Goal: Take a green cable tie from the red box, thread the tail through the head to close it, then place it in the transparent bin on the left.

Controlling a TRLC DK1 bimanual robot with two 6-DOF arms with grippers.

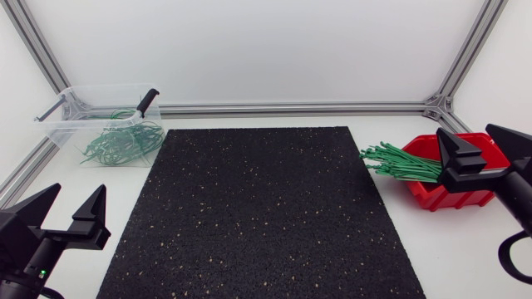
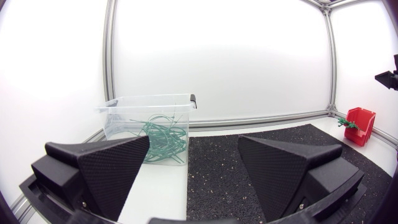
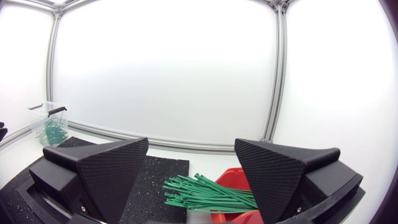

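Right of the black mat, in the head view, green cable ties are seen spilling from the red box, at the right end effector. The transparent bin is set beyond the mat's far left corner. In the left wrist view, the left end effector is spread wide, empty. In the right wrist view, its counterpart is equally wide and empty. Picking is judged unstarted, so one tie must be singled out. The box is partly hidden.
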